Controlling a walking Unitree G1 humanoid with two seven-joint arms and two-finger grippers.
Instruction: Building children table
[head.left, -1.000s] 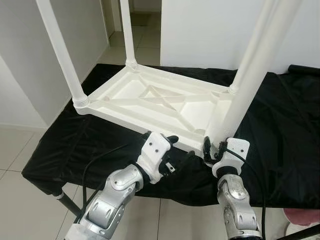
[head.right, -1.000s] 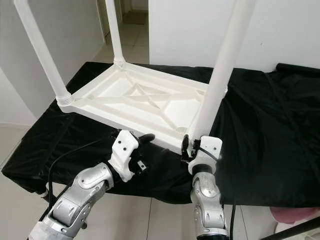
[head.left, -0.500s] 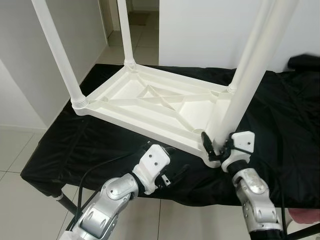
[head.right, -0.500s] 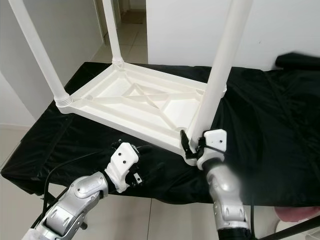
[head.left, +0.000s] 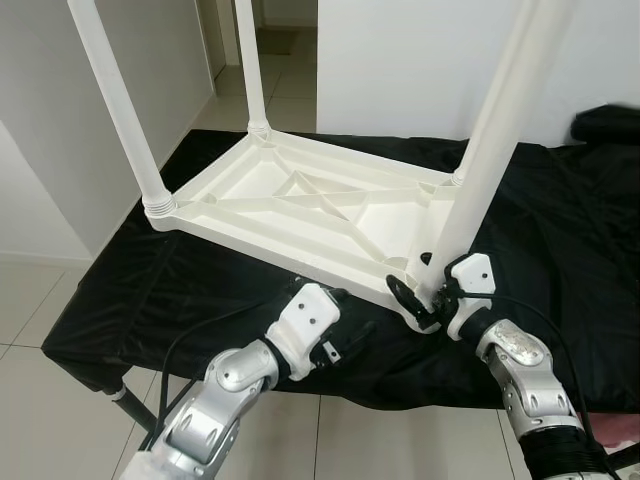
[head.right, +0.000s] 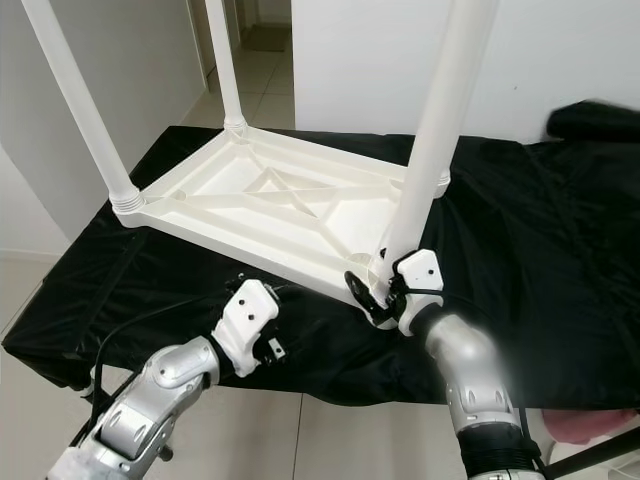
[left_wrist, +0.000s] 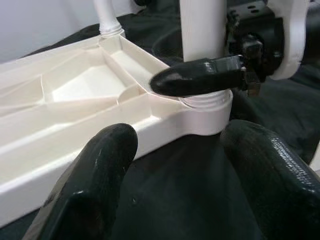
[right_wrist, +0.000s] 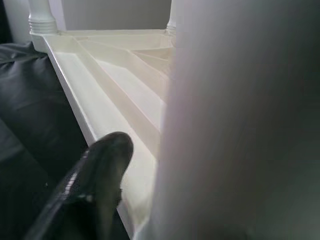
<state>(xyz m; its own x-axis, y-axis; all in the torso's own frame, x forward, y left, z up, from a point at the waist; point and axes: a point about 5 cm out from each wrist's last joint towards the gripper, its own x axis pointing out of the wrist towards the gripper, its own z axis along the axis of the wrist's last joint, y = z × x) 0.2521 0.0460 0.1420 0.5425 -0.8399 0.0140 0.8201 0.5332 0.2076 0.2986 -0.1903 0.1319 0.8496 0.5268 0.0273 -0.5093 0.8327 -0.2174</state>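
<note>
While the white children's table lay upside down on the black-draped bench, its legs pointing up, the right gripper was open around the base of the near leg at its corner socket. The left gripper hovered just below the table's front edge, fingers spread and empty. To seat that leg well, I'd say it needed a firm, straight twist, with the left gripper bracing the frame.
</note>
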